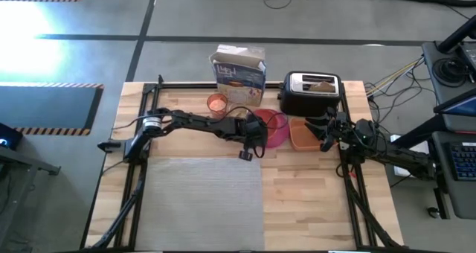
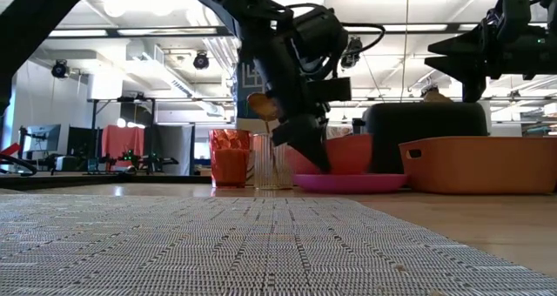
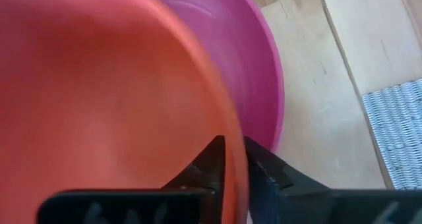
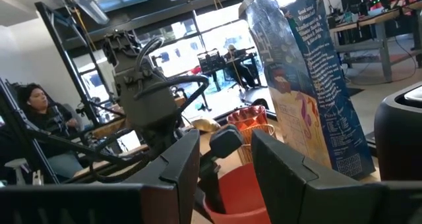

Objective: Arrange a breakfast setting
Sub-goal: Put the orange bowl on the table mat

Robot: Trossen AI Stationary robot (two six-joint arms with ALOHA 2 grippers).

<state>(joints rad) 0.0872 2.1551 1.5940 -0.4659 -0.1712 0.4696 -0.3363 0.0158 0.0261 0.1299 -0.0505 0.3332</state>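
Wooden table: left gripper clamped on orange bowl rim.

Past the right tool's two parted dark fingers, the left tool reached down at the orange bowl. A blue cereal box stood beside the translucent orange cup. A person sat beyond.

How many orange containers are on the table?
3: the small orange cup near the carton, the orange bowl on the pink plate, and the orange tray beside the toaster. Others may be hidden.
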